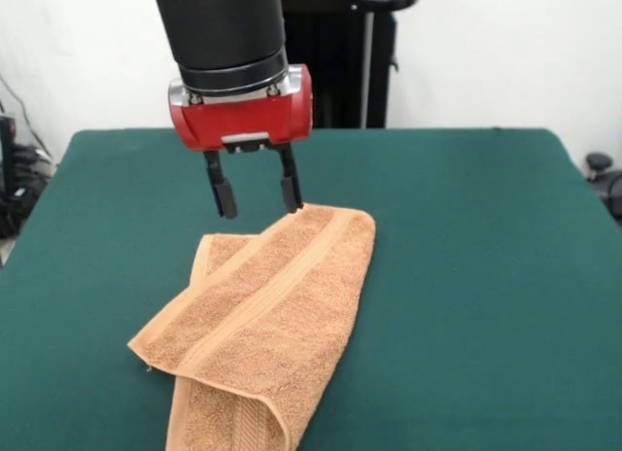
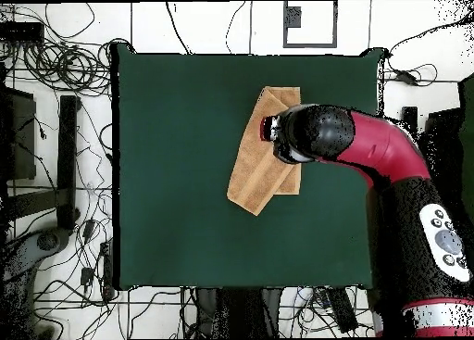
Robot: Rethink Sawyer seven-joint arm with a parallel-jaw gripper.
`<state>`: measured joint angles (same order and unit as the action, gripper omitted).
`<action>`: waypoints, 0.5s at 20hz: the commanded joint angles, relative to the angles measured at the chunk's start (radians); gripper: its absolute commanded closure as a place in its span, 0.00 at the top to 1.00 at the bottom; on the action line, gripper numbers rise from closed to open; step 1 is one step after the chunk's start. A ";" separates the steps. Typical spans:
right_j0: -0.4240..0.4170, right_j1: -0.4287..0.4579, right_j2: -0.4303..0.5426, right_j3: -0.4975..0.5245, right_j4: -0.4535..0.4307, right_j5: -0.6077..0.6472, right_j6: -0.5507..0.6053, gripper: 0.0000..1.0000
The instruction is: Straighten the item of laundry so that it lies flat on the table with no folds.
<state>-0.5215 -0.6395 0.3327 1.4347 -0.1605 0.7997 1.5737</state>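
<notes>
Nearest the front camera lies the towel (image 1: pixel 267 325), orange-tan, folded over on itself, with one layer doubled along its near edge and a woven band running diagonally across the top layer. It rests on the green tabletop (image 1: pixel 486 276), near the middle in the front view. My claw (image 1: pixel 258 193) hangs over the towel's far corner, fingers spread apart and gripping nothing; the fingertips are well above the cloth there, not touching it. From overhead, my arm (image 2: pixel 370 146) covers part of the towel (image 2: pixel 264 174).
</notes>
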 commanded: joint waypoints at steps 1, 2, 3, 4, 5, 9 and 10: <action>0.059 0.037 0.044 -0.013 0.024 0.106 0.056 1.00; 0.061 0.029 0.038 -0.005 0.022 0.104 0.061 1.00; 0.060 0.024 0.036 0.003 0.018 0.098 0.059 1.00; 0.060 0.018 0.033 0.011 0.014 0.092 0.056 1.00; 0.057 0.014 0.032 0.021 0.011 0.086 0.052 1.00; 0.032 0.029 0.035 0.061 -0.006 0.018 0.030 1.00; 0.027 0.039 0.035 0.062 -0.012 0.009 0.023 1.00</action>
<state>-0.5162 -0.6449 0.3327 1.4227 -0.1618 0.8036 1.5737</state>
